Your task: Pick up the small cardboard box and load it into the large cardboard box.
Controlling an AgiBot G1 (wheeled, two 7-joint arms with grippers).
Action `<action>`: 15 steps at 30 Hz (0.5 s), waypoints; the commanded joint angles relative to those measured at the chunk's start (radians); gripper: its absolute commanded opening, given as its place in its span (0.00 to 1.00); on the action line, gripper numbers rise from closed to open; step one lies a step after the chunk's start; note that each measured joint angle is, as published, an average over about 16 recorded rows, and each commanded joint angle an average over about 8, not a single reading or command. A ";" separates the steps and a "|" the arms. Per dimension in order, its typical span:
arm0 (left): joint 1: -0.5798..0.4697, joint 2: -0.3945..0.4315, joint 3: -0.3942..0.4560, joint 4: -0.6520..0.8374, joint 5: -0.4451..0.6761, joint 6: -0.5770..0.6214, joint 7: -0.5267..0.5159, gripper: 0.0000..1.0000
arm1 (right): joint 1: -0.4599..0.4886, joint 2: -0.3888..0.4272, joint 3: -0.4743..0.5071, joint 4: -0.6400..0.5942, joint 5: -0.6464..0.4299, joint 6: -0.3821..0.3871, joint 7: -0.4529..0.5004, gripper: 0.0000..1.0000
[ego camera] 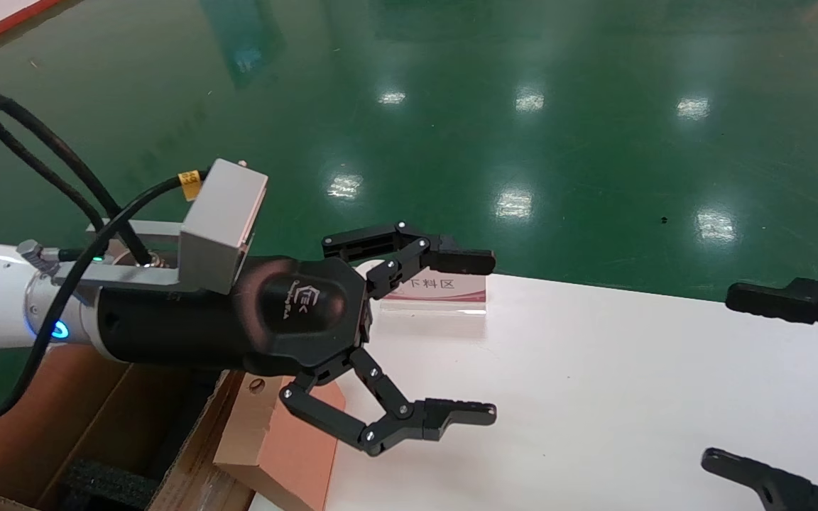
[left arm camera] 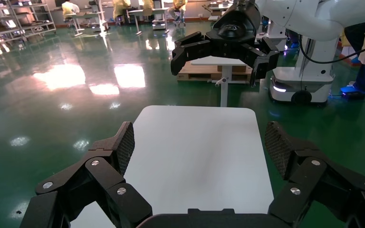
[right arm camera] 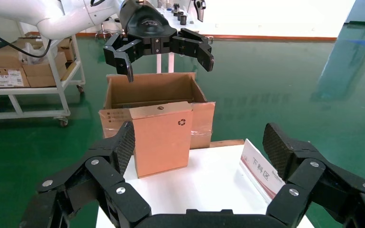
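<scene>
Brown, flat small cardboard box leans unheld against the deep corrugated large cardboard box, left pincer spread empty above, right pincer likewise open.

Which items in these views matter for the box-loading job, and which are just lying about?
Part of the job:
- flat brown small cardboard box, upright, leaning on the carton
- deep brown large cardboard box with black foam
- left gripper, jaws open, hanging above the table's left end
- right gripper, jaws open, at the table's right

Just lying about:
- white table
- red-and-white sign stand
</scene>
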 commanded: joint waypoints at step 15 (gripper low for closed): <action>-0.001 -0.005 0.003 -0.005 0.013 -0.009 -0.006 1.00 | 0.000 0.000 0.000 -0.001 0.000 0.000 0.000 1.00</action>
